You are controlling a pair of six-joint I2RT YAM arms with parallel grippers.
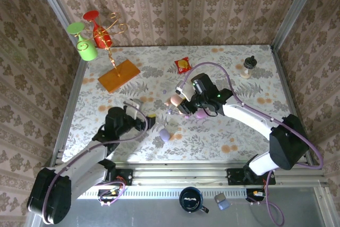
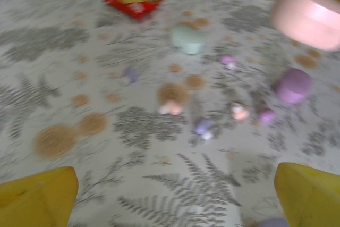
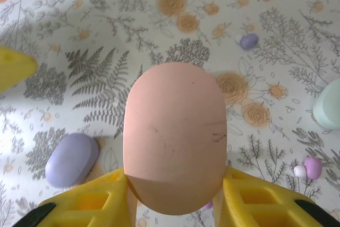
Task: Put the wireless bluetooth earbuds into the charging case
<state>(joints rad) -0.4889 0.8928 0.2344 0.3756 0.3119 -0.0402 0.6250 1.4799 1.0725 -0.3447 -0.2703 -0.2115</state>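
My right gripper is shut on a pink egg-like charging case, held closed above the table; its yellow fingers press both sides. The same pink case hangs at the upper right of the left wrist view. Several tiny earbuds lie on the cloth: a pinkish one, a purple one, another pink one, and a purple one. My left gripper is open and empty, well above the table just left of the earbuds.
A lilac case lies next to the left gripper. A pale green case and a second purple case sit among the earbuds. A red snack packet, an orange board and a small bottle stand farther back.
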